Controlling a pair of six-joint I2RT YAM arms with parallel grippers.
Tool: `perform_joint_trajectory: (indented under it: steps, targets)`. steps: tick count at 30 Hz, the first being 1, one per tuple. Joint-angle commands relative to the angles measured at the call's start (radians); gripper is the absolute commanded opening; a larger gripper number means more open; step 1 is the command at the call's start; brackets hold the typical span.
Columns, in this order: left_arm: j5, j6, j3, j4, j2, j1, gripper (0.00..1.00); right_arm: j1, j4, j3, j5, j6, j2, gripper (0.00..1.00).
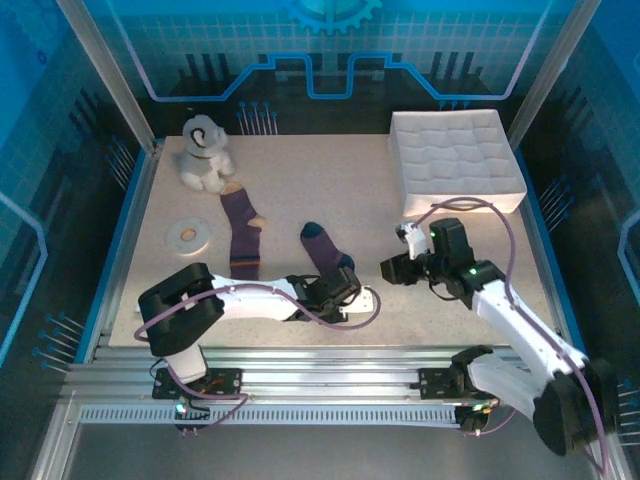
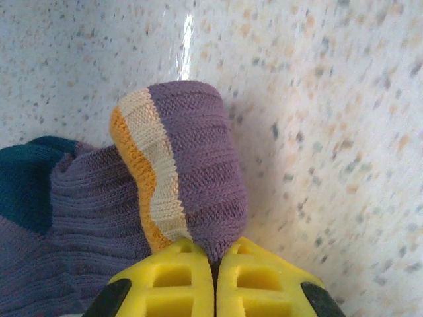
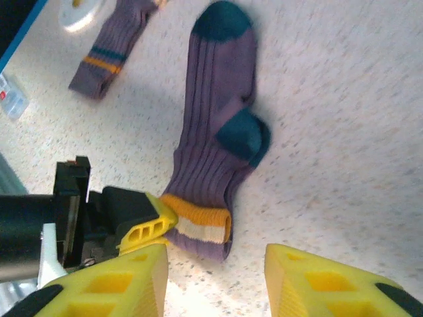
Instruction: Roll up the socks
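Note:
The purple sock with navy toe and heel [image 1: 322,250] lies in the middle of the table, its orange-and-cream cuff turned back over itself. My left gripper [image 2: 215,254] is shut on that folded cuff [image 2: 173,165], pinching the purple fabric between its yellow fingers [image 3: 149,224]. In the top view the left gripper [image 1: 338,290] sits at the sock's near end. The second purple sock [image 1: 240,230], with an orange heel and striped cuff, lies flat to the left. My right gripper [image 3: 215,264] stands open just right of the folded cuff, apart from it, and appears in the top view [image 1: 392,268].
A grey-white plush dog [image 1: 205,150] sits at the back left. A flat white ring [image 1: 187,235] lies left of the second sock. A white quilted tray [image 1: 455,160] stands at the back right. Blue rails edge the table.

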Motion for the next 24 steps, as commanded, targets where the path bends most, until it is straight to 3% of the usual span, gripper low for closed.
perform_joint_trajectory:
  steps: [1, 6, 15, 24]
  targets:
    - [0.100, -0.149, 0.021, -0.074, 0.040, -0.016, 0.00, -0.017, 0.024, -0.049, 0.068, -0.069, -0.109, 0.45]
    - [0.187, -0.245, -0.010, -0.046, 0.036, -0.014, 0.00, -0.020, 0.023, -0.105, 0.101, -0.135, -0.230, 0.46]
    - [0.473, -0.358, -0.125, 0.008, -0.032, 0.081, 0.00, -0.001, 0.093, -0.215, 0.097, -0.151, -0.376, 0.47]
    - [0.694, -0.376, -0.084, -0.086, 0.008, 0.204, 0.00, 0.199, 0.172, -0.247, 0.195, -0.228, -0.322, 0.46]
